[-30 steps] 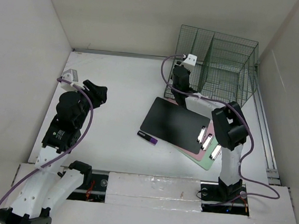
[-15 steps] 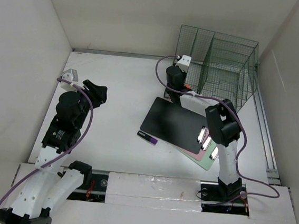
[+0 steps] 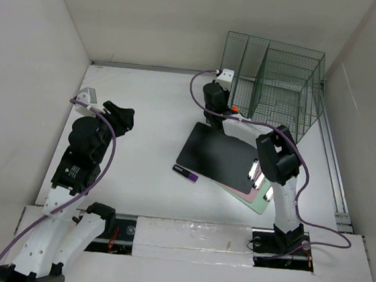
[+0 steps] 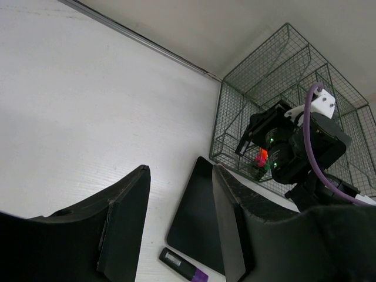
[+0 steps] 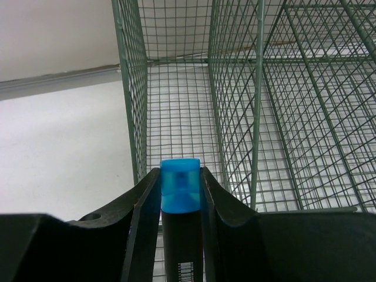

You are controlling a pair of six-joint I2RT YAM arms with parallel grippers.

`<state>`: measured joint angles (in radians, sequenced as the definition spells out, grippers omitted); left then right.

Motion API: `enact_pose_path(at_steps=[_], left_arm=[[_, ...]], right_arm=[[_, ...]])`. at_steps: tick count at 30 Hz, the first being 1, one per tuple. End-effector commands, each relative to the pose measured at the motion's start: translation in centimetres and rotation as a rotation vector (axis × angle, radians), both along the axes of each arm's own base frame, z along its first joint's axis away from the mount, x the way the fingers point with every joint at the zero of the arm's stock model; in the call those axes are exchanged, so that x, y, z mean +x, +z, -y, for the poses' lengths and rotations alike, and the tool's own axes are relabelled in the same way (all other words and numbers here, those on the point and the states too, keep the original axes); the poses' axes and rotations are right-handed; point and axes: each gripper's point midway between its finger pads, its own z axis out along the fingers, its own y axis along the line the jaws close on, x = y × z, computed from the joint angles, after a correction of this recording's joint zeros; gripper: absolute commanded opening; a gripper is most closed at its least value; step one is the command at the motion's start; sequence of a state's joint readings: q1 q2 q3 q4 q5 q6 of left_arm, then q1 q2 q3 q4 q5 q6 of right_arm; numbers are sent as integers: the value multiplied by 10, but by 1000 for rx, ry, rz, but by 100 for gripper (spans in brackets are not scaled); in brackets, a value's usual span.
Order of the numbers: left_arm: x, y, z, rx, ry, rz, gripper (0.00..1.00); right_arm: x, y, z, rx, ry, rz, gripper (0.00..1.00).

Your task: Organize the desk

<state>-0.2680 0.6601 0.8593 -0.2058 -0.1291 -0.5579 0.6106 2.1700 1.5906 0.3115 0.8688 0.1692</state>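
The desk [image 3: 143, 123] is a white tabletop. My right gripper [image 5: 180, 170] is shut on a black marker with a blue cap [image 5: 180, 185], cap end out. It hovers at the front left corner of the green wire-mesh rack [image 5: 282, 117]. From above, the right gripper [image 3: 213, 95] stands just left of the rack [image 3: 280, 83]. My left gripper [image 3: 120, 116] hangs open and empty over the desk's left side. Between its fingers in the left wrist view lie a black clipboard [image 4: 197, 223] and a purple-capped marker [image 4: 183, 269].
The black clipboard [image 3: 216, 156] tops a stack with pink and green boards [image 3: 259, 198] showing beneath. The purple-capped marker [image 3: 186, 173] lies at its near left edge. Orange and pink items [image 4: 260, 157] sit at the rack's front. White walls border the desk.
My right gripper has lowered slightly at the rack's front, carrying the blue-capped marker. The left arm has not moved.
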Motion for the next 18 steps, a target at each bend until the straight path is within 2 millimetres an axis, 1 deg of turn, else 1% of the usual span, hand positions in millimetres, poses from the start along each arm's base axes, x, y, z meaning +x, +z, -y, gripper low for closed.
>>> enact_pose_path(at_steps=[1, 7, 13, 14, 15, 17, 18], left_arm=[[0, 21, 2, -9, -14, 75, 43], [-1, 21, 2, -10, -19, 77, 43], [0, 20, 3, -9, -22, 74, 43], [0, 20, 3, -9, -20, 74, 43], [0, 19, 3, -8, -20, 71, 43], [0, 19, 3, -9, -22, 72, 43], [0, 20, 3, -9, -22, 74, 43]], right_arm=[[3, 9, -4, -5, -12, 13, 14], [3, 5, -3, -19, -16, -6, 17], [1, -3, -1, -47, -25, -38, 19], [0, -3, -6, -49, -20, -37, 20], [0, -6, -6, -56, -22, -47, 20], [1, -4, -7, -58, -20, -49, 20], [2, -7, -7, -63, -20, -55, 20]])
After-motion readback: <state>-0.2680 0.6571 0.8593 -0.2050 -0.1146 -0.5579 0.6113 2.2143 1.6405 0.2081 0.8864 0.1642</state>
